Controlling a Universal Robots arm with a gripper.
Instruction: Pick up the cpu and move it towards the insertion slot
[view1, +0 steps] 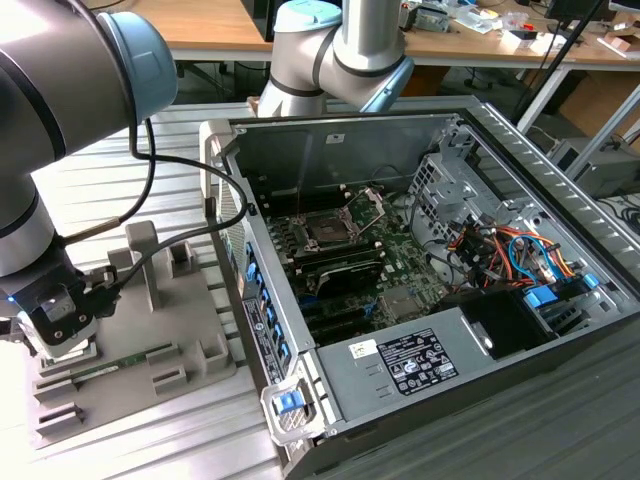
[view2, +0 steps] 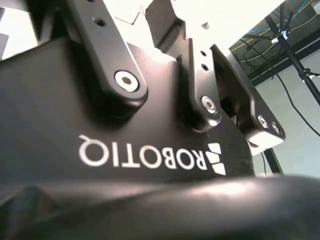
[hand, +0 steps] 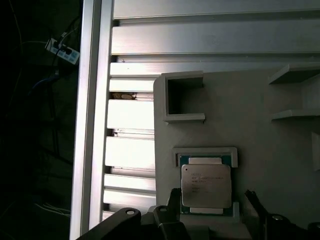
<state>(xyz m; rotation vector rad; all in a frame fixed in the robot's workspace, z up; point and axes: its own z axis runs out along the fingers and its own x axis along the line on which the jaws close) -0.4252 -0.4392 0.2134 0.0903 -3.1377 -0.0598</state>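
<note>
Pincer (hand: 211, 192) hangs half open over one cpu (hand: 206, 185) in one grey holder (hand: 210, 125), one insertion slot (view1: 328, 228) well apart.

The cpu (hand: 206, 186), flat, square and silvery-topped, lies level in a grey rimmed holder (hand: 205, 150). The insertion slot (view1: 326, 229), dark and metal-framed, sits in the green motherboard (view1: 405, 265), load plate (view1: 370, 203) raised.
</note>
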